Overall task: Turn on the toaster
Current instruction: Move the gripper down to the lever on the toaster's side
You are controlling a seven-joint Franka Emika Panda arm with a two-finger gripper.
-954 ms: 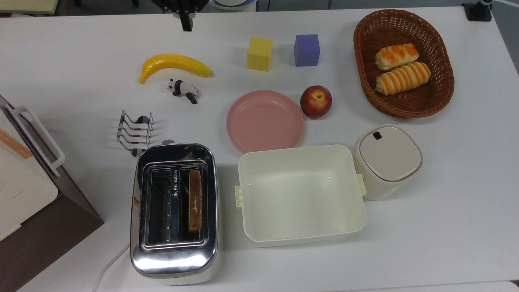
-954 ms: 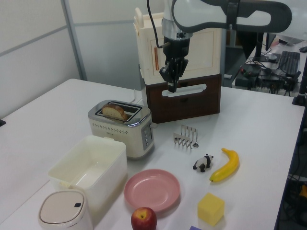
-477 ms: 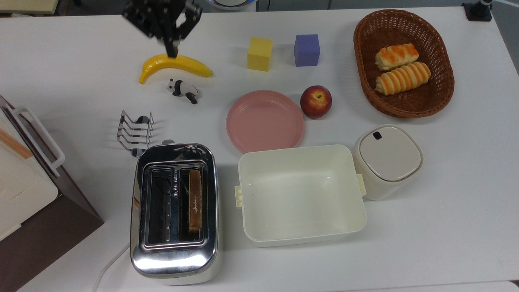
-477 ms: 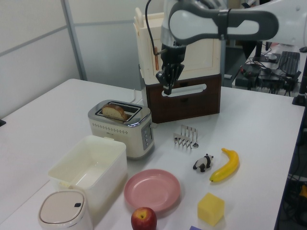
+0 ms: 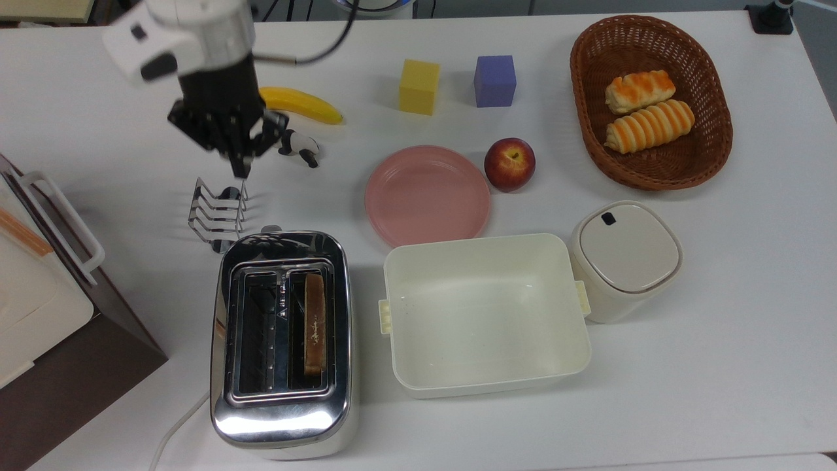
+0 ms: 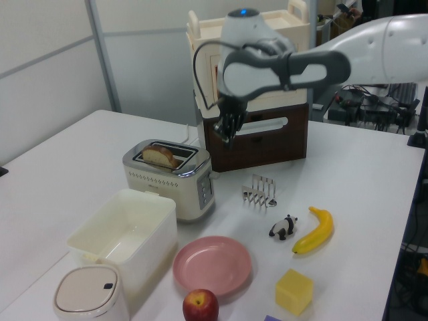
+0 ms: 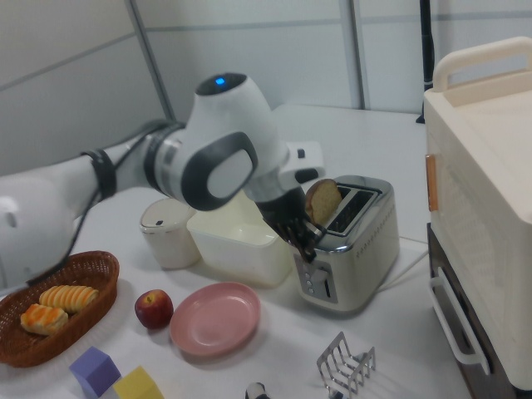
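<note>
One slice of brown toast stands in our shiny chrome-topped, cream-bodied toaster, beside the cream plastic tub. We see our black gripper, fingers pressed together, hovering above the small wire toast rack, apart from the toaster.

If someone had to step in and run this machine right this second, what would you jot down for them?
Gripper: carrying nothing, hanging above the table over the wire toast rack in the top view, near the toaster's lever end.
Toaster: on the table beside the white tub, cord trailing off. A bread slice sits in one slot, standing proud of the top in the left view.
Done: nothing on the toaster yet; the gripper is not touching it.
Left: reach the lever and press it down.
</note>
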